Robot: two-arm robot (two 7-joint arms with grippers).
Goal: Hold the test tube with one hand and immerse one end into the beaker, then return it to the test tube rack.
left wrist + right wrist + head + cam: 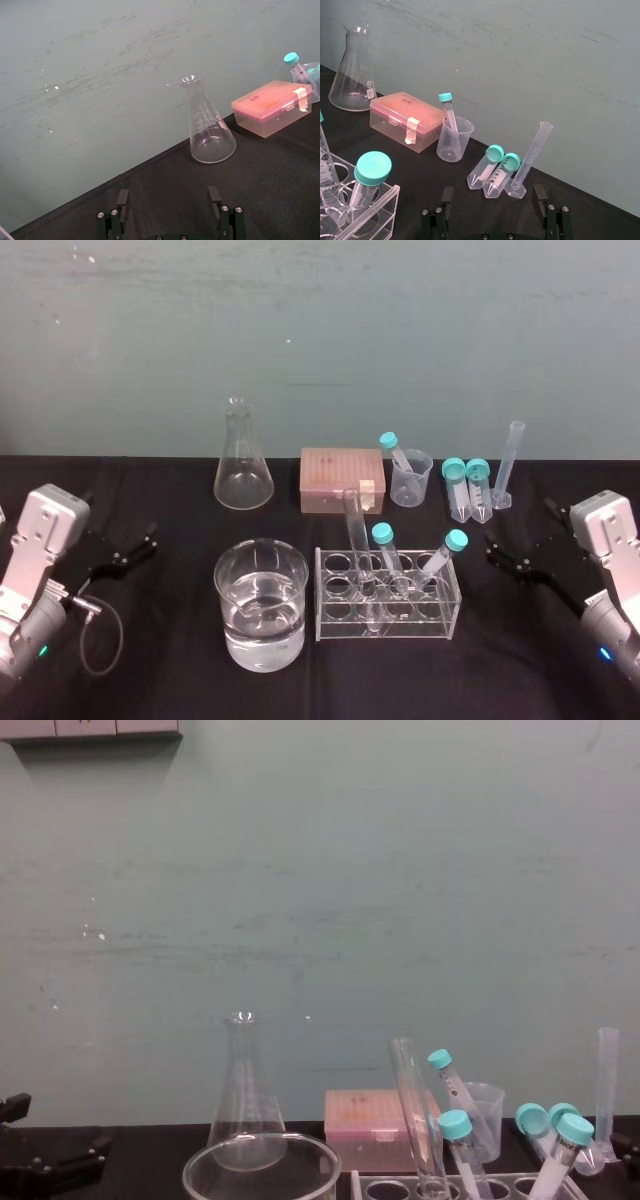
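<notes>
Head looks down, chest level; both share the beaker (262, 648).

Test tube (358, 540): long, clear, uncapped; stands in the rack, left of its middle, leaning slightly.
Beaker (226, 602): wide clear glass, part-filled with clear liquid; upright, just left of the rack.
Rack (447, 612): pale, see-through plastic with round holes.
Right end effector (515, 540): black, fingers spread, well right of the rack.

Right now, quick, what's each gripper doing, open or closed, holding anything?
Left gripper: open, empty, parked on the left.
Right gripper: open, empty, parked on the right.
</notes>
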